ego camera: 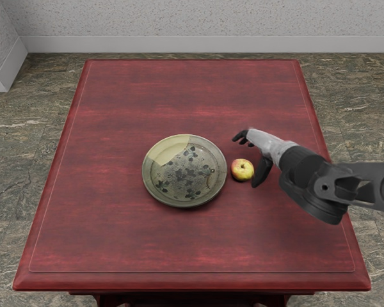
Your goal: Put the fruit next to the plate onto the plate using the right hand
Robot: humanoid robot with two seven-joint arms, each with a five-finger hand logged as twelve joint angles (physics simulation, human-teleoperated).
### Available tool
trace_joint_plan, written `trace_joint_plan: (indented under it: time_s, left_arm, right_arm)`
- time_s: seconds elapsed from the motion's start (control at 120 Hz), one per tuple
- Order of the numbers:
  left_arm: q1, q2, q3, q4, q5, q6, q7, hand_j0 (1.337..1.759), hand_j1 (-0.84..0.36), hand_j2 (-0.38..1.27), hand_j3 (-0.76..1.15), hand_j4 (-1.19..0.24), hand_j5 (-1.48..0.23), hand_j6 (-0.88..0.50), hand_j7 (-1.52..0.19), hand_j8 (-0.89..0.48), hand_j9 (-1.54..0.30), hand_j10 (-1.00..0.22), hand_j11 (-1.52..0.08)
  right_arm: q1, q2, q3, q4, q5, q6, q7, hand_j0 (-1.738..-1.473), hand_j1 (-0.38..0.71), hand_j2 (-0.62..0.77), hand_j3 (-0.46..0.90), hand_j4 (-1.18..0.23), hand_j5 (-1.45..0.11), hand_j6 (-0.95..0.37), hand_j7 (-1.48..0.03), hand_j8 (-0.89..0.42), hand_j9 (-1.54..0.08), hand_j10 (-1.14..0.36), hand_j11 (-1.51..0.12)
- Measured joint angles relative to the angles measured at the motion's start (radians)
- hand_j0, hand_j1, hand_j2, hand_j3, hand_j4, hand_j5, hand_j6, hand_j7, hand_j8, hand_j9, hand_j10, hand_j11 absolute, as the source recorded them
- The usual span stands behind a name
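Observation:
A small yellow-red apple (242,169) lies on the red table just right of the olive-green patterned plate (155,158), almost touching its rim. My right hand (252,155) reaches in from the right edge and hovers right beside the apple, on its right side. Its fingers are spread: some point left above the apple, the thumb (262,173) hangs down to the apple's right. Nothing is held. The plate carries no fruit.
The red wooden table (115,243) stands on a stone floor, with a white wall at the back. My dark right forearm (333,185) crosses the table's right edge.

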Motion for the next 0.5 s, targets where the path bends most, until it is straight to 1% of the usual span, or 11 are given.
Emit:
trace_joint_plan:
  time_s: [0.117, 0.342, 0.5]
  left_arm:
    - [0.000, 0.000, 0.000, 0.000, 0.000, 0.000, 0.000, 1.658, 0.35, 0.00, 0.00, 0.00, 0.00, 0.00, 0.00, 0.00, 0.00, 0.00, 0.00]
    - [0.000, 0.000, 0.000, 0.000, 0.000, 0.000, 0.000, 1.658, 0.35, 0.00, 0.00, 0.00, 0.00, 0.00, 0.00, 0.00, 0.00, 0.00, 0.00]
    - [0.000, 0.000, 0.000, 0.000, 0.000, 0.000, 0.000, 1.658, 0.35, 0.00, 0.00, 0.00, 0.00, 0.00, 0.00, 0.00, 0.00, 0.00, 0.00]
  right_arm:
    - [-0.015, 0.004, -0.002, 0.000, -0.012, -0.015, 0.000, -1.658, -0.04, -0.05, 0.00, -0.26, -0.33, -0.26, -0.33, -0.26, -0.33, -0.26, -0.33]
    - [-0.022, 0.006, 0.000, -0.004, -0.017, -0.023, 0.000, -1.658, 0.02, -0.06, 0.00, -0.31, -0.40, -0.31, -0.40, -0.31, -0.40, -0.31, -0.40]
    - [-0.024, 0.011, 0.003, -0.007, -0.017, -0.025, 0.000, -1.658, 0.04, -0.06, 0.00, -0.33, -0.43, -0.33, -0.43, -0.33, -0.43, -0.33, -0.43]
